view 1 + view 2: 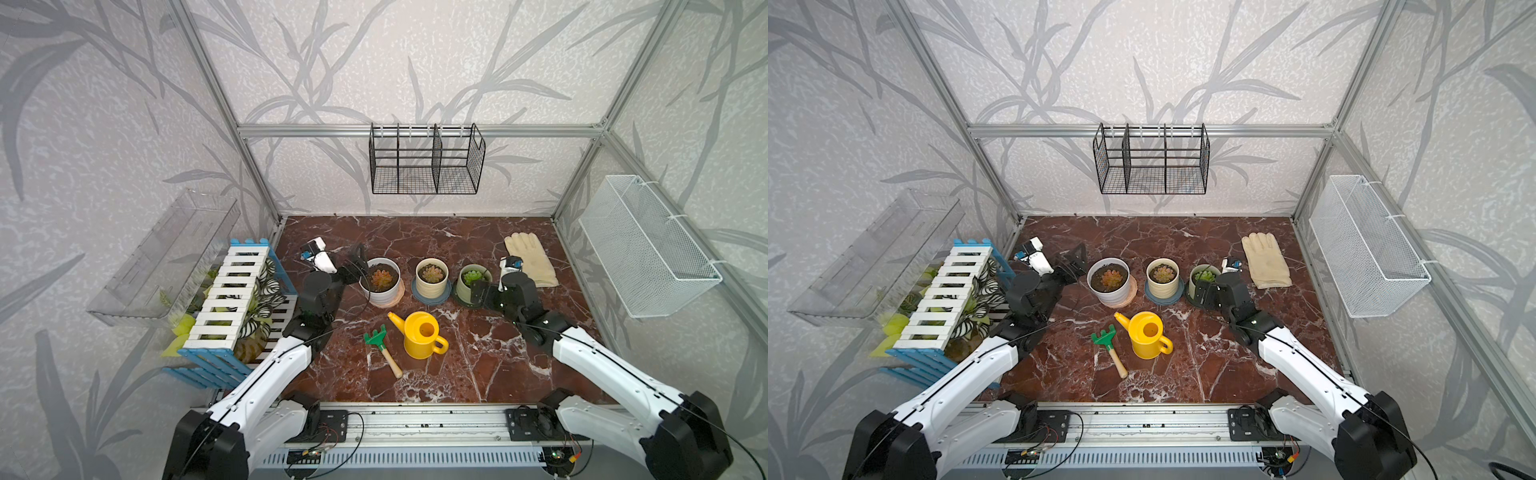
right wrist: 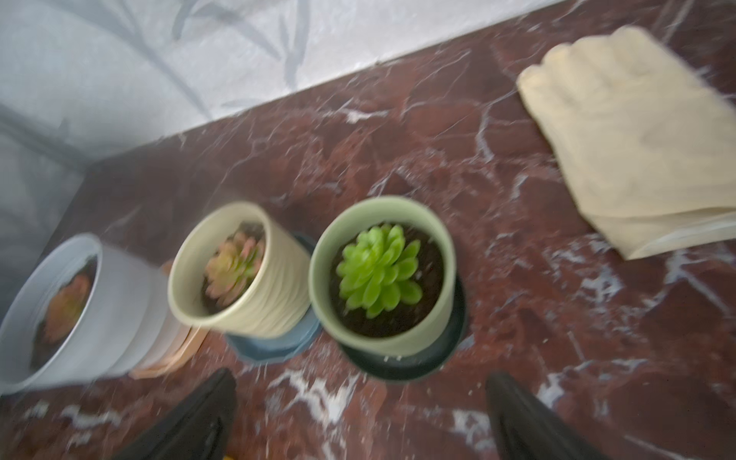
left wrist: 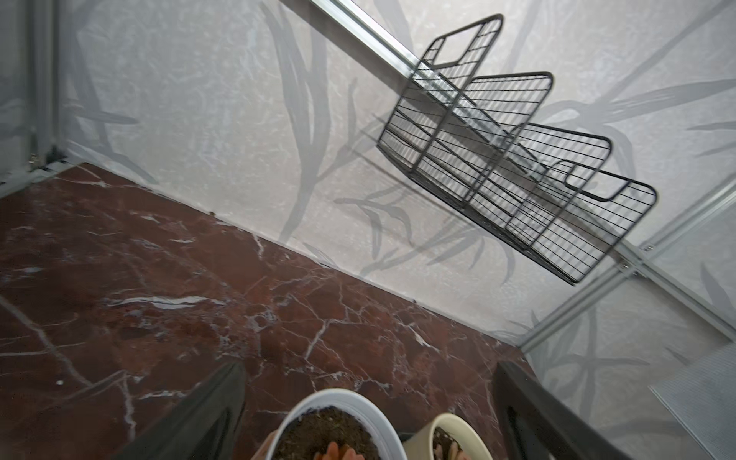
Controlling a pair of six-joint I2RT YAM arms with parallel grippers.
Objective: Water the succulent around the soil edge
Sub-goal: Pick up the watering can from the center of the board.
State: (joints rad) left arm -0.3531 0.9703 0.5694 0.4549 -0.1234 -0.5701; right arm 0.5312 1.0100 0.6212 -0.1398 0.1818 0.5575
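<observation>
Watering looks unstarted: the can [image 1: 422,334] sits untouched just below centre in both top views, under the row of succulents [image 1: 432,273]. Left gripper [image 1: 358,262] and right gripper [image 1: 477,291] hang wide open, empty, at the row's ends. Lifting and pouring remain.

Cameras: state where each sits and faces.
Top views: high behind the robot, looking down on the table; left arm and right arm show.
Left wrist: beside the white pot, facing the back wall; open left gripper shows.
Right wrist: near the green pot, tilted down at it; open right gripper shows.
Shared: both wrist views show the white pot.
</observation>
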